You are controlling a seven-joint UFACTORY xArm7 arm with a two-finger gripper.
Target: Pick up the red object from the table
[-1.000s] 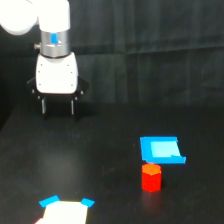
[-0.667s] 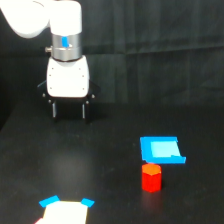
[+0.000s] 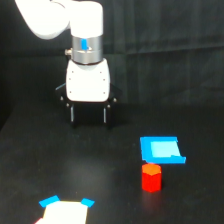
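The red object (image 3: 151, 178) is a small stubby block with an orange-tinted top, standing on the black table (image 3: 100, 165) at the exterior view's lower right. It sits just in front of a bright blue tray-like piece (image 3: 161, 150). My gripper (image 3: 88, 119) hangs from the white arm in the upper middle, well to the exterior view's left of and behind the red object. Its two dark fingers (image 3: 72, 115) point down, spread apart, with nothing between them.
A white piece with blue corners (image 3: 65, 210) lies at the bottom edge on the exterior view's left. A black curtain backs the scene. Bare table lies between the gripper and the red object.
The arm and gripper have moved toward the exterior view's right and slightly lower, closer to the red object. The red object and blue tray have not moved.
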